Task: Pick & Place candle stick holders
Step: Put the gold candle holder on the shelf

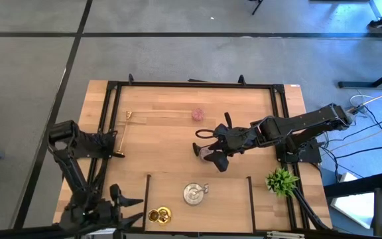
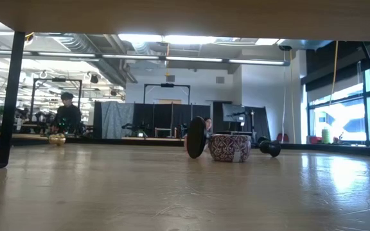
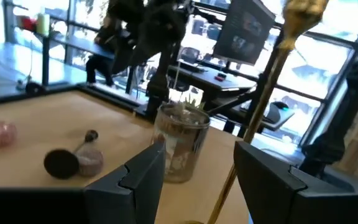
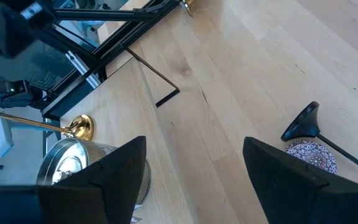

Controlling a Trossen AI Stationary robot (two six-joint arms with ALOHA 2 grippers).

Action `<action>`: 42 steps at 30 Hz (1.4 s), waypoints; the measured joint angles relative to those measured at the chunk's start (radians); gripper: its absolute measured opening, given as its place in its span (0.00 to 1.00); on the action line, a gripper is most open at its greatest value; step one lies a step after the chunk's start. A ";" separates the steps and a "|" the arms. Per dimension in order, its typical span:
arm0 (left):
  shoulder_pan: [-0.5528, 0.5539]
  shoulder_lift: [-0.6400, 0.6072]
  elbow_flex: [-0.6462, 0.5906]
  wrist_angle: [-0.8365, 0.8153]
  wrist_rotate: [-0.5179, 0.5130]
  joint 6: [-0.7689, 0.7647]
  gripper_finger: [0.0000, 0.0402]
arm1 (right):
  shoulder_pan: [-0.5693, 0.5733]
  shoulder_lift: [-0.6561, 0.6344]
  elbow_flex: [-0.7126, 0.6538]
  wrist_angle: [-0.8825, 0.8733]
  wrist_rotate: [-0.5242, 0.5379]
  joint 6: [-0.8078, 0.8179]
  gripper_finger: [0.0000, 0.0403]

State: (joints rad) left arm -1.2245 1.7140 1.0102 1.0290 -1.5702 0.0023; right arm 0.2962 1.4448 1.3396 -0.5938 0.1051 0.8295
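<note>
My left gripper (image 1: 117, 142), at the table's left side, is part open before a gold candle stick holder (image 1: 123, 133) with a long thin stem. The stem (image 3: 253, 124) rises beyond its fingertips to a gold head (image 3: 303, 9). My right gripper (image 1: 212, 151) hangs open above mid-table. Below it a black holder (image 4: 303, 121) lies on its side against a pink glittery holder (image 4: 311, 155). Another pink holder (image 1: 197, 114) stands farther back. A silver round one (image 1: 194, 193) stands near the front, and the tall gold one stands at the front edge. My left gripper has nothing between its two fingers. The fingers do not touch the holder. The fingers come level from the table's left and stop short of the stem. The holder stands upright.
A green spiky plant (image 1: 280, 180) stands at the front right. A black frame (image 1: 111, 109) runs along the table's left, far and right sides. Black metal legs hold up a raised shelf under the silver holder. Bare wood lies between the two grippers.
</note>
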 joint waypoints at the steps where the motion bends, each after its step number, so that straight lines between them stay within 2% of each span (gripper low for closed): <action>1: 0.000 -0.013 -0.005 -0.002 -0.002 0.029 0.46 | 0.000 0.000 0.000 0.000 0.002 0.000 0.68; 11: 0.085 -0.084 -0.006 -0.008 -0.002 0.151 0.39 | 0.000 0.000 0.000 0.000 0.026 -0.007 0.68; 25: 0.275 -0.197 -0.006 -0.008 -0.002 0.290 0.18 | 0.000 0.000 0.000 0.019 0.033 -0.008 0.68; 36: 0.449 -0.316 -0.006 -0.009 -0.002 0.733 0.06 | -0.002 0.000 0.000 0.047 0.074 -0.027 0.68; 42: 0.581 -0.356 -0.006 -0.009 -0.002 0.698 0.02 | -0.007 0.000 0.000 0.047 0.114 -0.052 0.68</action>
State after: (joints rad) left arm -0.6440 1.3579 1.0042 1.0202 -1.5718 0.7000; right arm 0.2888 1.4452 1.3399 -0.5472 0.2189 0.7772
